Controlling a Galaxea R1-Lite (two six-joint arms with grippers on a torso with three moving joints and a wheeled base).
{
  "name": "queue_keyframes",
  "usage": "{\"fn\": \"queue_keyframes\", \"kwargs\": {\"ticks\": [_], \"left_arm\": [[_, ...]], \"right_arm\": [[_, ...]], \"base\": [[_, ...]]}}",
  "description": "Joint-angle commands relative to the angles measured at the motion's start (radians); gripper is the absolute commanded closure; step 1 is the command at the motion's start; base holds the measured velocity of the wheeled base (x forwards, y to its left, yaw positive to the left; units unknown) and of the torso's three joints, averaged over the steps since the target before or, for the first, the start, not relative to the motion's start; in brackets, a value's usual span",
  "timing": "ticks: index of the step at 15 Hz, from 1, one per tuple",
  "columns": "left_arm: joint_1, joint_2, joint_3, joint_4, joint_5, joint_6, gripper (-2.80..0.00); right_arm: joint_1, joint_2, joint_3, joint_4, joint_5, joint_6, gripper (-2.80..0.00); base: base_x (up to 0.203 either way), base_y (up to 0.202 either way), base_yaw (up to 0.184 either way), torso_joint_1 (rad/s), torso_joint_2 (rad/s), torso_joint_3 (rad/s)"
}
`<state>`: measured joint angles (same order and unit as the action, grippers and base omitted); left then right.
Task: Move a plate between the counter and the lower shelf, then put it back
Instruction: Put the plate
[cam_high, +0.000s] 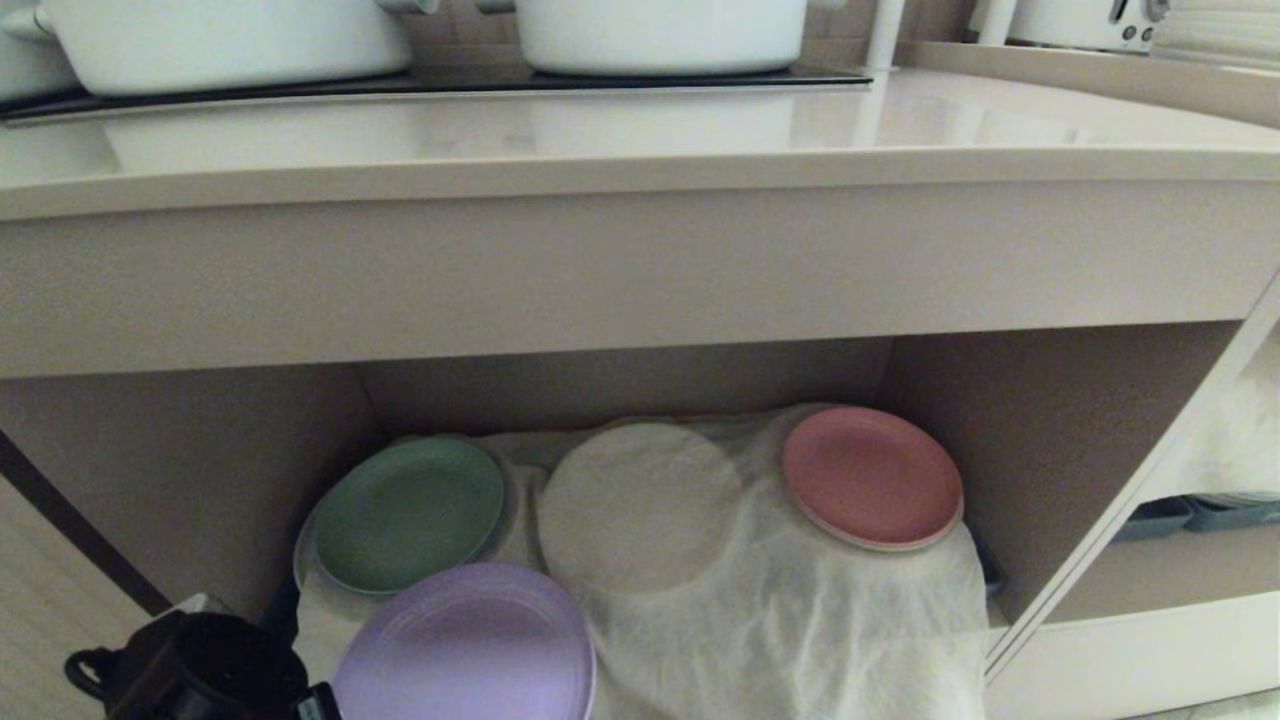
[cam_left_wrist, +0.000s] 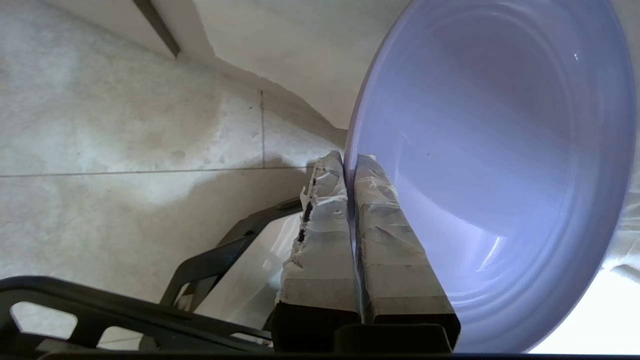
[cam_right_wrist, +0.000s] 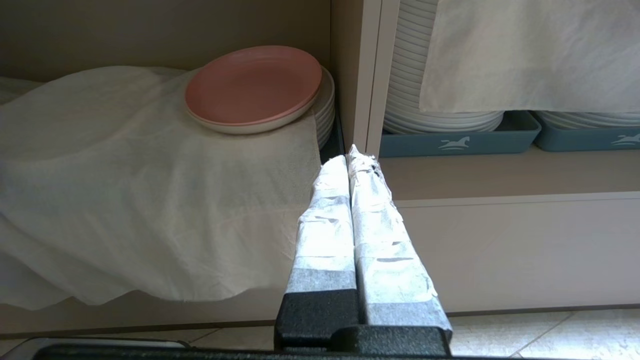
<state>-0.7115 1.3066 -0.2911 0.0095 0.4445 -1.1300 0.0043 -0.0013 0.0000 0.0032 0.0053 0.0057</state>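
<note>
The lavender plate (cam_high: 465, 645) hangs at the front of the lower shelf (cam_high: 1050, 430), over the front edge of the white cloth (cam_high: 800, 620). My left gripper (cam_high: 318, 700) comes in from the lower left and is shut on the plate's rim. In the left wrist view the taped fingers (cam_left_wrist: 320, 225) pinch the rim of the plate (cam_left_wrist: 500, 165), with floor tiles beneath. The counter (cam_high: 640, 130) runs above the shelf. My right gripper (cam_right_wrist: 350, 155) is shut on nothing and points at the cabinet's divider, to the right of the shelf.
On the cloth lie a green plate (cam_high: 408, 512) and a pink-red plate (cam_high: 872, 476), with a round stack under the cloth (cam_high: 640, 505) between them. Two white pots (cam_high: 220, 40) stand on the hob. Blue trays of white plates (cam_right_wrist: 457, 140) fill the neighbouring compartment.
</note>
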Motion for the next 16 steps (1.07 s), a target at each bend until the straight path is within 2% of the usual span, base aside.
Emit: {"fn": "queue_keyframes", "kwargs": {"ticks": [1, 16], "left_arm": [[0.0, -0.001, -0.007, 0.003, 0.003, -0.007, 0.0], [0.001, -0.05, 0.001, 0.006, 0.007, -0.005, 0.0]], "right_arm": [[0.0, 0.001, 0.0, 0.0, 0.001, 0.0, 0.0], [0.0, 0.001, 0.0, 0.0, 0.001, 0.0, 0.0]], "base": [[0.0, 0.0, 0.0, 0.0, 0.0, 0.0], [0.0, 0.0, 0.0, 0.0, 0.0, 0.0]]}}
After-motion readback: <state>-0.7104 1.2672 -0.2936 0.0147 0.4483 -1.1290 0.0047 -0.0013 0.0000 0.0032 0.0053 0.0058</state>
